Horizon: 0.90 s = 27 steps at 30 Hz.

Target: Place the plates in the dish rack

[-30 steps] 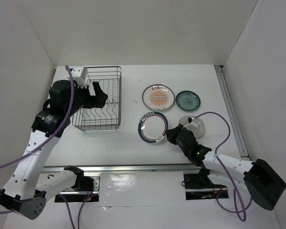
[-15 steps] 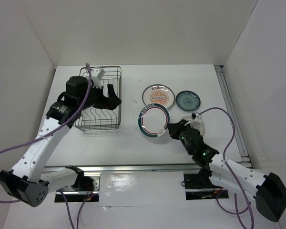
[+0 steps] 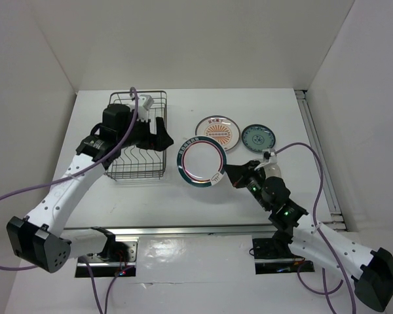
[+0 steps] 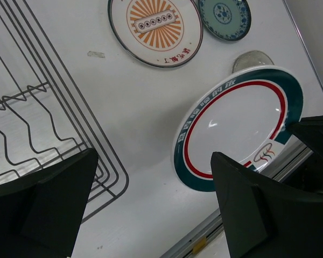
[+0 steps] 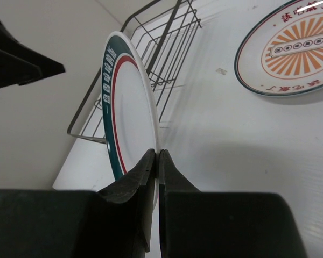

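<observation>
The right gripper (image 5: 155, 156) has its jaws closed nearly together on the rim of the teal-and-red-rimmed plate (image 3: 201, 161). It holds the plate tilted on edge above the middle of the table (image 3: 262, 104), just beside the dish rack (image 3: 134, 176). The left gripper (image 3: 165, 134) hangs at the rack's right side with its jaws spread wide and nothing in them, facing the plate. The sunburst plate (image 3: 217, 133) and teal-blue plate (image 3: 258, 137) lie flat toward the table's far edge, and the grey-beige plate (image 4: 251, 58) lies nearer the right arm.

The grip is a thin pinch at one edge, so the plate could pivot or slip out. If a handover is meant, misaligned left jaws might knock it loose. It could also clip the rack's wire side.
</observation>
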Motion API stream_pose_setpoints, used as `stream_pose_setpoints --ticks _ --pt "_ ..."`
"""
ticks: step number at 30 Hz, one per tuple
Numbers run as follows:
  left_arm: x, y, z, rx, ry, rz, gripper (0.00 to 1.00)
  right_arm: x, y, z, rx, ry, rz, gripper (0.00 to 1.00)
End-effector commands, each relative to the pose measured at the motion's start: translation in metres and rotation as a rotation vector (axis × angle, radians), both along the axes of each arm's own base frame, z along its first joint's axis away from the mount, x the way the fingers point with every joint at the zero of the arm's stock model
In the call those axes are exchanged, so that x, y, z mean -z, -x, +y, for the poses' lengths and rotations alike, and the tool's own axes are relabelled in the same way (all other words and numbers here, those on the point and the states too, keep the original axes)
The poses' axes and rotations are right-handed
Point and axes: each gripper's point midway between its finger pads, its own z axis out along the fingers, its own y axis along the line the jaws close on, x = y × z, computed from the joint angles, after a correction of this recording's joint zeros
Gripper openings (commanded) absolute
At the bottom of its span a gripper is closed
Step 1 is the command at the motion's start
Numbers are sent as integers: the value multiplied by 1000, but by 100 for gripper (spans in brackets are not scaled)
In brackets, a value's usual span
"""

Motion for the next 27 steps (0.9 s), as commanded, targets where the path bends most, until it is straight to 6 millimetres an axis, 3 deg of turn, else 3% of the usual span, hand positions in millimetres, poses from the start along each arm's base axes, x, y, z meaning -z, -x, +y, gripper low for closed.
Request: stream_pose_setpoints --ticks 1,5,11,15,16,17,22,23,25,27 --pt "5 -5 -18 84 23 -17 100 -76 2 4 -28 -143 -178 0" --pt "19 4 -38 188 29 18 97 -78 3 6 -38 -143 -178 0" --pt "19 14 -53 294 81 30 96 -80 3 6 -38 -149 -185 0" --pt "32 21 -65 361 106 83 89 -90 6 6 -49 -182 -210 0" --pt "28 22 -68 375 124 78 77 -86 7 7 -61 -175 -204 0" --pt "32 21 -68 375 122 87 74 -88 7 7 -61 -182 -212 0" --pt "42 17 -71 383 122 114 74 -92 14 6 -80 -204 -229 0" --pt "42 18 -72 392 128 116 72 -92 14 6 -80 -204 -229 0" --pt "45 17 -73 391 126 127 51 -95 17 7 -94 -219 -233 0" --pt "45 18 -73 387 130 134 38 -95 19 8 -104 -218 -233 0"
